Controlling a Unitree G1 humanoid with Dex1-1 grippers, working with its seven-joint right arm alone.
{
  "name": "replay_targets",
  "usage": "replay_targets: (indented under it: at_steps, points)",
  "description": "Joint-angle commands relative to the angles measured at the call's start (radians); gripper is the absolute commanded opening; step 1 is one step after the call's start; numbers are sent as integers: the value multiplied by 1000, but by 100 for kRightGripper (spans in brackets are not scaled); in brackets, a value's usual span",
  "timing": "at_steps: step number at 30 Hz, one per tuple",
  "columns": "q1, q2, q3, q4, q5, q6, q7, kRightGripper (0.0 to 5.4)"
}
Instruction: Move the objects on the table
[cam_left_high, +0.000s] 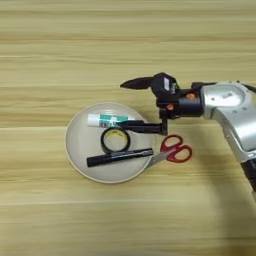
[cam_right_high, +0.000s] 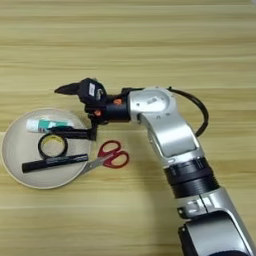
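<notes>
a: looking down on the worktop (cam_left_high: 125, 45), what is seen on it?

b: a round beige plate (cam_left_high: 75, 150) is seen left of centre. three things are held in it: a white glue stick with a green label (cam_left_high: 107, 120) at the plate's 12 o'clock, a black tape roll (cam_left_high: 115, 140) in the middle, and a slim black marker pen (cam_left_high: 119, 157) across the 5 o'clock part, lying nearly level.

a: and the scissors?

b: the red-handled scissors (cam_left_high: 172, 151) are found at the plate's 3 o'clock. the handles are laid on the wood, while the metal blades are pointed toward the plate, their tips at or over its rim.

a: where is the gripper placed?

b: the gripper (cam_left_high: 131, 105) is reached in from 3 o'clock on the silver forearm (cam_right_high: 165, 125). it is spread wide: one black finger is pointed toward 9 o'clock beyond the plate's far rim, the other is stretched over the plate just beside the glue stick and the tape roll. nothing is held between them. whether the lower finger is touching the glue stick cannot be told.
</notes>
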Motion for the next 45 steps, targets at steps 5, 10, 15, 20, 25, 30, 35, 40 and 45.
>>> replay_targets:
  at_steps: [5,10,15,20,25,30,35,40,45]
  points:
    - [-57,-77,-133,-40,76,-20,-33,536]
    - [-38,-103,-187,-34,104,-30,-38,536]
    - [-17,-123,-225,-6,114,-88,-21,536]
    - [11,-147,-253,36,125,-166,11,536]
    - [10,-153,-273,184,152,-260,91,536]
    - [3,-175,-236,329,136,-265,191,536]
    - [-4,-180,-196,419,72,-315,208,536]
    - [2,-187,-175,458,41,-331,225,536]
    - [23,-206,-148,461,-9,-360,230,536]
